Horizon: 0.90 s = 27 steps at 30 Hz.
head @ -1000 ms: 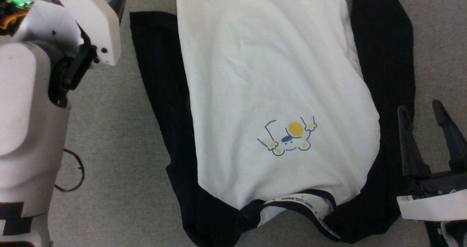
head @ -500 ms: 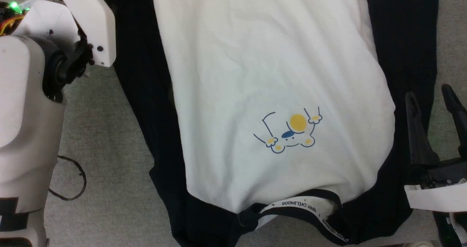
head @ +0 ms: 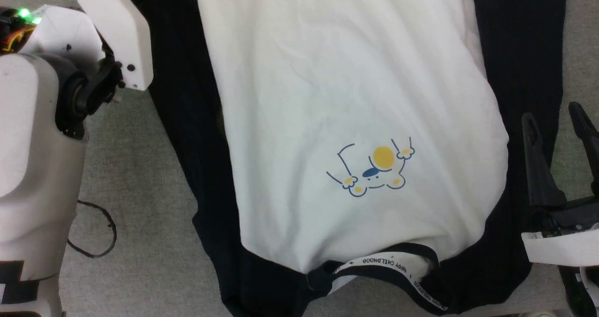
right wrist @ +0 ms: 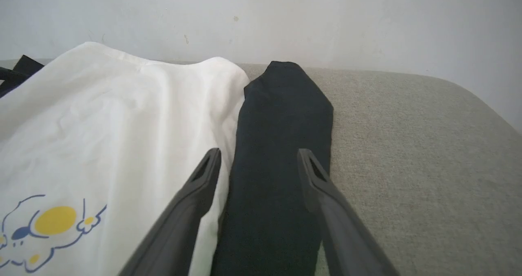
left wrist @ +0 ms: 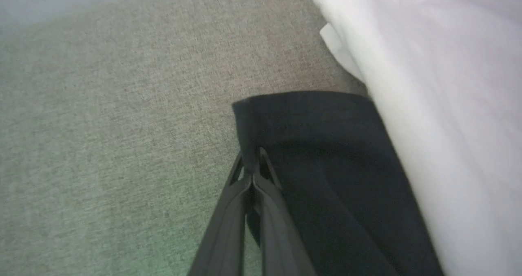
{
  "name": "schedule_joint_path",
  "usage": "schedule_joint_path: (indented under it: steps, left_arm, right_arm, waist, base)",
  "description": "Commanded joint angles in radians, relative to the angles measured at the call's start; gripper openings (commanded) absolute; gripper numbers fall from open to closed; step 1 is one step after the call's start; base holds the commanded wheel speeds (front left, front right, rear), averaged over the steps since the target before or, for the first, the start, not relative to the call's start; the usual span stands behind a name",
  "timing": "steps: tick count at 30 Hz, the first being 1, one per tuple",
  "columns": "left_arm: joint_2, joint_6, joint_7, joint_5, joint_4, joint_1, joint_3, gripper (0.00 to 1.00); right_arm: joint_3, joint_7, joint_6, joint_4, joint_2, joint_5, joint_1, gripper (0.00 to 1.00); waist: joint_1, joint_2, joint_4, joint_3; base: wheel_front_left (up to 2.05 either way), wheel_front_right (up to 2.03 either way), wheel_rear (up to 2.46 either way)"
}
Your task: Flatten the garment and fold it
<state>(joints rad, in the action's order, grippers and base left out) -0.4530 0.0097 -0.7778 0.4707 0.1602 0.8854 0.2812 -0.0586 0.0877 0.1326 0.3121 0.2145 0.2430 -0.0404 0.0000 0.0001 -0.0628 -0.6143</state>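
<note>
The left hand [left wrist: 253,157] is pinching shut on the sleeve cuff [left wrist: 301,102] of the limp, light shirt [head: 327,73], a sensible hold; the right hand [right wrist: 259,153] is hanging wide open.

A thin black cable [head: 113,230] loops on the grey woven surface [head: 149,176], with a pale wall [right wrist: 285,19] behind.

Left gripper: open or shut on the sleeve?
Shut: the left gripper has its fingers pressed together on the cuff edge of the garment, at its black sleeve.
</note>
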Motion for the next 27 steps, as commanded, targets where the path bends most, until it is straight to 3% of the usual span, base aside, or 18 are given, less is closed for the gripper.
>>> schedule_joint_path:
  steps: [1,10,16,27]
  left_arm:
    - [0.002,0.001,0.048,-0.010,0.006,-0.012,-0.013,0.00]
    - [0.030,0.003,0.224,0.089,-0.024,-0.075,-0.130,0.00]
    - [-0.021,0.005,0.276,0.139,-0.096,-0.205,-0.225,0.00]
    - [-0.068,0.076,0.302,0.222,-0.314,-0.505,-0.431,0.00]
  right_arm:
    - [0.002,-0.001,-0.002,-0.003,-0.002,0.005,-0.013,1.00]
    - [0.005,-0.002,-0.002,-0.025,-0.024,-0.005,0.008,1.00]
    - [-0.004,-0.017,-0.002,-0.035,-0.061,-0.021,0.055,1.00]
    - [-0.017,-0.040,-0.002,-0.031,-0.126,-0.046,0.143,1.00]
  waist:
    - [0.0000,-0.0001,0.004,0.022]
    - [0.0000,-0.0001,0.013,0.158]
    - [0.0000,-0.0001,0.028,0.284]
    - [0.0000,-0.0001,0.074,0.440]
  base:
    - [0.00,0.00,0.00]
    - [0.00,0.00,0.00]
    - [0.00,0.00,0.00]
    - [0.00,0.00,0.00]
